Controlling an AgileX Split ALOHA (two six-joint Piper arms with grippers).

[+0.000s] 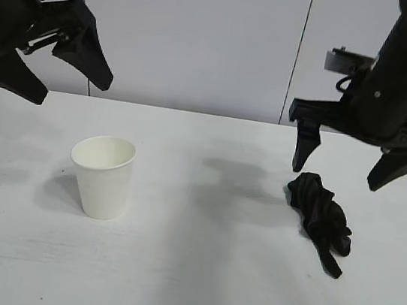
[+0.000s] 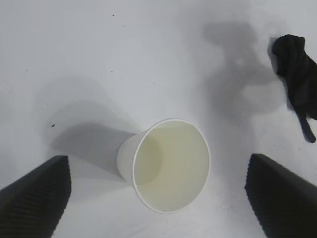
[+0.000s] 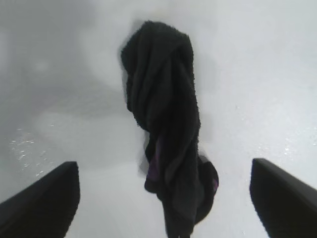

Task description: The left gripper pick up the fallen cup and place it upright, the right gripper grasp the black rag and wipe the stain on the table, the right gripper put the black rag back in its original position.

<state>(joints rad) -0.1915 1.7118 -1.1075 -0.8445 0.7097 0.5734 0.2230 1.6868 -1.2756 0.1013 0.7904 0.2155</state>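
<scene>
cup (image 1: 101, 176) unmarked and upright, rag (image 1: 321, 217) lying loose, both hands spread apart.

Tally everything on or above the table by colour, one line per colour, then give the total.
White: 1, the cup, standing upright on the table.
Black: 3, the rag lying bunched on the table, the left end effector and the right end effector, both open and raised.
Total: 4, not counting the white table.
</scene>
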